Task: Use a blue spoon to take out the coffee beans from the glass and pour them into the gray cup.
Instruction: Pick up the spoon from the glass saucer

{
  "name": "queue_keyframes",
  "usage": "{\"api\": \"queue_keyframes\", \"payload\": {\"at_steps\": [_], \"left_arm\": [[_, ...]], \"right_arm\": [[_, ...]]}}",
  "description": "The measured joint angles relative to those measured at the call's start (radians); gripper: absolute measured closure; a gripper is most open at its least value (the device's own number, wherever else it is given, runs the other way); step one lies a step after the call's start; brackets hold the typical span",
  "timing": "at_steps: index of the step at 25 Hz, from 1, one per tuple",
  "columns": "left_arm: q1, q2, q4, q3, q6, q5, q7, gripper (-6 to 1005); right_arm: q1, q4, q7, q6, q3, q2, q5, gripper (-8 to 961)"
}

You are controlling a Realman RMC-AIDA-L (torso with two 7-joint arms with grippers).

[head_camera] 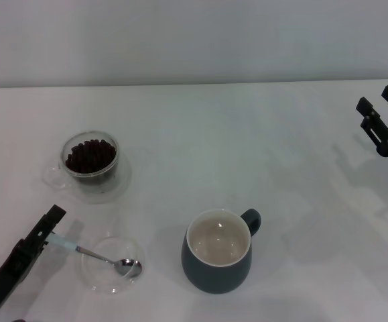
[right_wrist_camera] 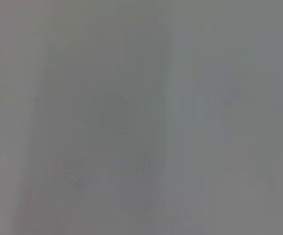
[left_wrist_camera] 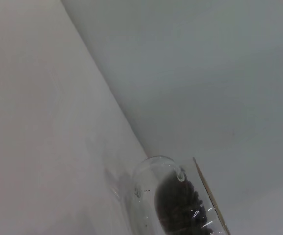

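The glass stands at the left of the table, filled with dark coffee beans; it also shows in the left wrist view with the beans inside. The blue spoon lies with its metal bowl in a shallow clear dish and its pale blue handle pointing left. My left gripper is at the end of that handle, touching or around it. The gray cup stands upright and empty at the front centre. My right gripper is open and empty at the far right.
The white table runs back to a pale wall. The shallow dish sits between the left gripper and the gray cup. The cup's loop handle points back and right. The right wrist view shows only a plain grey surface.
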Motion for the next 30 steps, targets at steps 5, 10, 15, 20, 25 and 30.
{"api": "queue_keyframes", "payload": {"at_steps": [5,10,15,20,25,30], "left_arm": [[-0.007,0.003,0.001,0.003,0.0,0.003,-0.001,111],[-0.021,0.007,0.002,0.019,-0.007,0.005,-0.02,228],[-0.045,0.008,0.005,0.056,-0.038,0.016,-0.053,296],[-0.041,0.004,0.006,0.058,-0.045,0.017,-0.056,295],[-0.031,0.002,0.005,0.064,-0.038,0.017,-0.047,295],[-0.025,0.001,0.006,0.061,-0.021,0.017,-0.036,296]], "right_arm": [[0.0,0.0,0.0,0.002,0.0,0.0,0.0,440],[0.0,0.0,-0.01,0.004,0.0,0.001,0.0,440],[0.001,0.0,-0.013,0.008,0.0,0.003,0.0,440],[0.001,0.0,-0.013,0.013,0.0,0.004,0.0,440],[-0.001,0.004,-0.013,0.015,0.0,0.004,0.0,440],[-0.002,0.005,-0.013,0.025,0.0,0.002,0.0,439]]}}
